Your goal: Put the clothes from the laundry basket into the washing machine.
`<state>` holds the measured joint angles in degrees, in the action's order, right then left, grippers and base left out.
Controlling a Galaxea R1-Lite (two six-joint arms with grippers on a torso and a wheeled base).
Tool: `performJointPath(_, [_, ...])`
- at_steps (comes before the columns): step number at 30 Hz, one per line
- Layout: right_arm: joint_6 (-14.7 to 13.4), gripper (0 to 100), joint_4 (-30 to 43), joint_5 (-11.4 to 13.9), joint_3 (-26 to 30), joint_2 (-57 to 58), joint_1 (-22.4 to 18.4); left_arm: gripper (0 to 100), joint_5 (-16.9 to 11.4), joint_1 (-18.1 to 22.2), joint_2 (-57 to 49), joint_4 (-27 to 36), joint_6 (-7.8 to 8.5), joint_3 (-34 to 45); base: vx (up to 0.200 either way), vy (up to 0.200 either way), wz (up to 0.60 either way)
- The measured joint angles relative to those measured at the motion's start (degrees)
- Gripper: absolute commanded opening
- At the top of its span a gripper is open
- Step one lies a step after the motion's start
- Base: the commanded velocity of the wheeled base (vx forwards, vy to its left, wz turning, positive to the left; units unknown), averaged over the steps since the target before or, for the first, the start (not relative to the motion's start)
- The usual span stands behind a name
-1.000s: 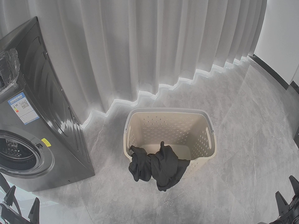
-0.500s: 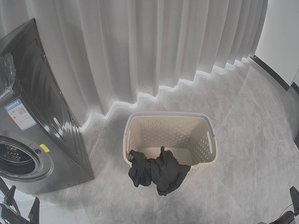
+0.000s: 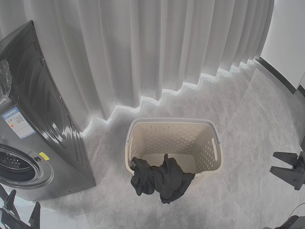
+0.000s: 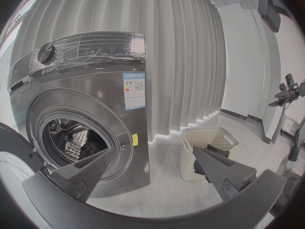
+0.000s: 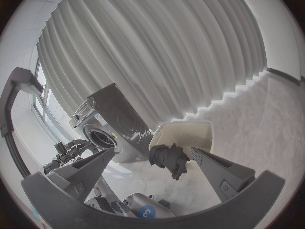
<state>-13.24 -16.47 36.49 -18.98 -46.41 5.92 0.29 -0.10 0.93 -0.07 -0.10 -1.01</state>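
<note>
- The black garment [image 3: 162,177] lay draped over the near rim of the laundry basket [image 3: 173,121], part inside and part hanging down the outer wall towards the floor [image 3: 247,112]. It had kept the same fold and place on the rim as a second before.
- The basket stood upright on the floor in front of the white curtain [image 3: 143,48], well apart from the washing machine [image 3: 41,118] on the robot's left.
- The whole head view had slid a little since the earlier pictures, so the basket and machine sat slightly lower and further left in it. That was the camera moving, not the things.
- The right gripper [image 3: 272,161] had changed most. A second before it showed in the lower right corner with its fingers pointing up. Half a second before it was almost out of sight. Now it stood higher at the right edge, fingers pointing towards the basket but well short of it.
- Its jaws were spread wide and held nothing. In the right wrist view the garment [image 5: 168,158] and basket [image 5: 187,134] showed between the fingers, farther off.
- The left gripper [image 3: 25,197] had stayed low in front of the machine, jaws likewise released and empty.
- In the left wrist view the machine's round door [image 4: 12,150] stood swung open beside the drum opening [image 4: 76,140].
</note>
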Motion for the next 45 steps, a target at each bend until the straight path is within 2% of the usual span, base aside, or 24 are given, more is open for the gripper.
performJointPath(5, [-0.8, 100, -8.5, -1.9, -1.1, -13.3, 5.5, 100, 0.0, 0.0, 0.0, 0.0, -0.01, 0.0, 0.000, 0.000, 0.00])
performJointPath(10, [-1.8, 100, -18.9, -5.9, -1.7, -25.3, 10.7, 100, 0.0, 0.0, 0.0, 0.0, -0.01, 0.0, 0.000, 0.000, 0.00])
performJointPath(15, [-3.0, 100, -26.0, -9.8, -2.3, -34.7, 14.3, 100, 0.0, 0.0, 0.0, 0.0, -0.12, 0.0, 0.000, 0.000, 0.00])
performJointPath(21, [-6.0, 100, -31.4, -14.7, -3.8, -43.3, 16.6, 100, 0.0, 0.0, 0.0, 0.0, -0.33, 0.0, 0.200, 0.000, 0.00])
performJointPath(25, [-7.9, 100, -35.3, -16.4, -4.9, -48.2, 17.3, 100, 0.0, 0.0, 0.0, 0.0, -0.20, 0.0, 0.000, 0.000, 0.00])
performJointPath(29, [-8.6, 100, -38.8, -18.5, -5.7, -53.2, 18.1, 100, 0.0, 0.0, 0.0, 0.0, -0.06, 0.0, 0.000, 0.000, 0.00])
performJointPath(35, [-11.5, 100, -46.5, -23.0, -7.6, -62.2, 21.7, 100, 0.0, 0.0, 0.0, 0.1, 0.05, 0.0, 0.000, 0.000, 0.00])
performJointPath(40, [-13.4, 100, -50.0, -26.4, -10.6, -69.5, 24.0, 100, 0.0, 0.0, 0.0, 0.1, 0.10, 0.0, 0.000, 0.000, 0.00])
performJointPath(45, [-14.0, 100, -51.2, -27.8, -14.4, -75.6, 25.3, 100, 0.0, 0.0, 0.0, 0.1, 0.10, 0.0, 0.000, 0.000, 0.00])
